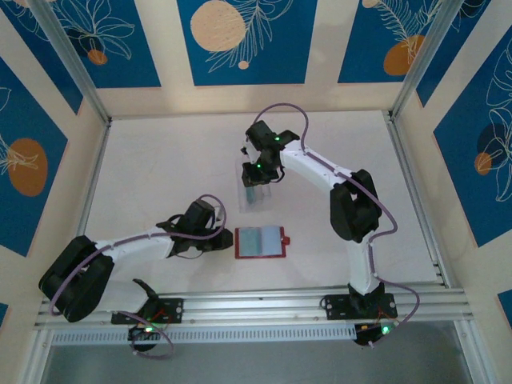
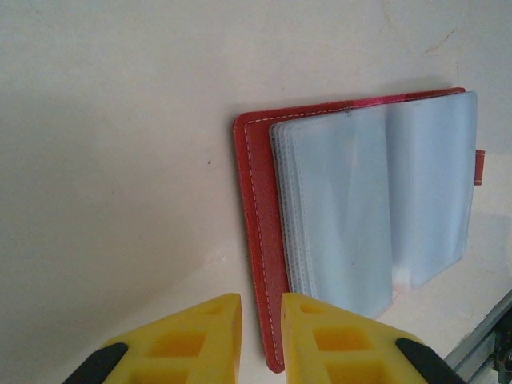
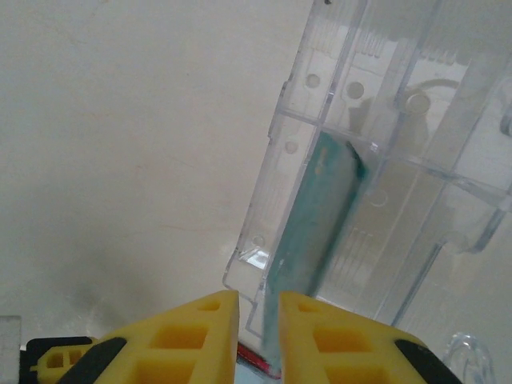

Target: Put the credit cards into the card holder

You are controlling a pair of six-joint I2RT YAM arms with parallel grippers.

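Nearest you, the card holder lies open and flat on the table, its clear sleeves facing up, near the middle of the near edge. Your left gripper sits just beside its left edge, fingers drawn narrow. The corner of the red cover runs up to the slit between them, and you cannot tell from here whether it is pinched or only lined up.

Farther back and slightly right of that, your right gripper is above the clear case. Its fingers are narrow too, and the end of a teal credit card lies below, in line with the gap, not pinched yet. The rest of the card stands on edge in the case's slot.

You are at the pick-up step: no card is in a sleeve yet. Next you will likely need to pinch the card and draw it out along the slot without dragging the case, carry it nearer, and level it with a sleeve mouth while your left side steadies the cover.
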